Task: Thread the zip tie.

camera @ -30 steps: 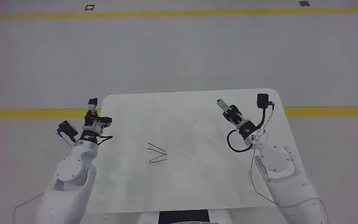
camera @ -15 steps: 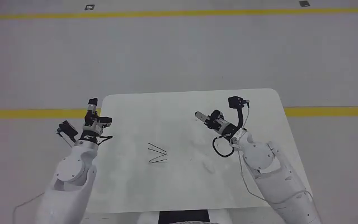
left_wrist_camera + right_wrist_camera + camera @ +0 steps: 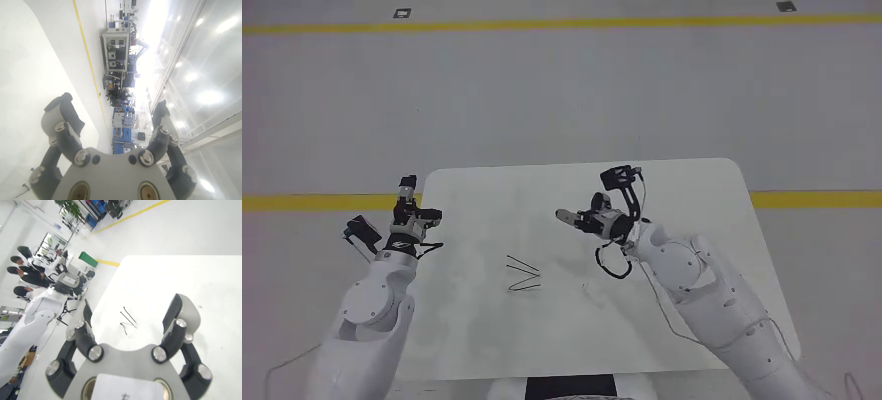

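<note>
Reach is what has changed: over the last second my right arm has swung in from the right side of the table point(image 3: 692, 180), and my right gripper point(image 3: 567, 217) now hangs above the middle of the tabletop, pointing toward the zip ties point(image 3: 523, 265). They lie flat on the white surface, left of centre and a little nearer my body. My wrist camera frames the zip ties point(image 3: 130, 315) between my own fingers: two straight black ones side by side and a third, kinked one just beside them. My right gripper point(image 3: 131, 300) is spread wide with nothing in it, near the ties but clearly short of them and above the surface. My left gripper point(image 3: 405, 187) has not moved. It sits by the table's left edge, well apart from the ties, and its wrist view shows the left gripper point(image 3: 113, 100) likewise wide and empty, aimed out at the room. For the task, I judge this to be the approach to the first pick-up: no tie is lifted and nothing is threaded. The ties are thin and lie close together, so I expect I must come down on one alone, pinching its strap cleanly without dragging its neighbour.
</note>
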Robot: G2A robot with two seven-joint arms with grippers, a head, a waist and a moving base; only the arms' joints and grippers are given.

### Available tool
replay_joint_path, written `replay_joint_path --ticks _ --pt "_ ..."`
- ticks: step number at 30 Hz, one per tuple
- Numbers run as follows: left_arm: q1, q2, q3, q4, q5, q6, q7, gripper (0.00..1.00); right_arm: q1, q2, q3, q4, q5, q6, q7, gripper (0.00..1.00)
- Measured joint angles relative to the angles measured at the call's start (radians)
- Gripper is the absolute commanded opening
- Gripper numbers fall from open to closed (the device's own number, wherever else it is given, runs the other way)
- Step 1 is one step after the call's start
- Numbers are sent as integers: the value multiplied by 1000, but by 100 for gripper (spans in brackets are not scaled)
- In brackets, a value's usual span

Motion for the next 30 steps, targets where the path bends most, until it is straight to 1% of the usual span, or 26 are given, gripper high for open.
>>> replay_joint_path --ticks 3,4,7,8,23,24,26,28,30 --pt "0 0 0 0 0 0 0 100 62 -18 -74 57 -16 13 22 100" --pt "0 0 0 0 0 0 0 100 86 -27 -104 86 -17 14 28 100" --pt "0 0 0 0 0 0 0 100 129 -45 -170 151 -22 -1 44 100" --pt "0 0 0 0 0 0 0 100 135 -48 -180 160 -22 -9 43 100" --pt "0 0 0 0 0 0 0 100 137 -49 -182 160 -22 -13 40 100" --pt "0 0 0 0 0 0 0 100 144 -52 -190 153 -30 -20 48 100" --pt "0 0 0 0 0 0 0 100 186 -66 -248 141 -82 -41 95 100" --pt "0 0 0 0 0 0 0 100 233 -84 -309 160 -115 -50 140 100" --pt "0 0 0 0 0 0 0 100 272 -101 -350 185 -118 -60 166 100"
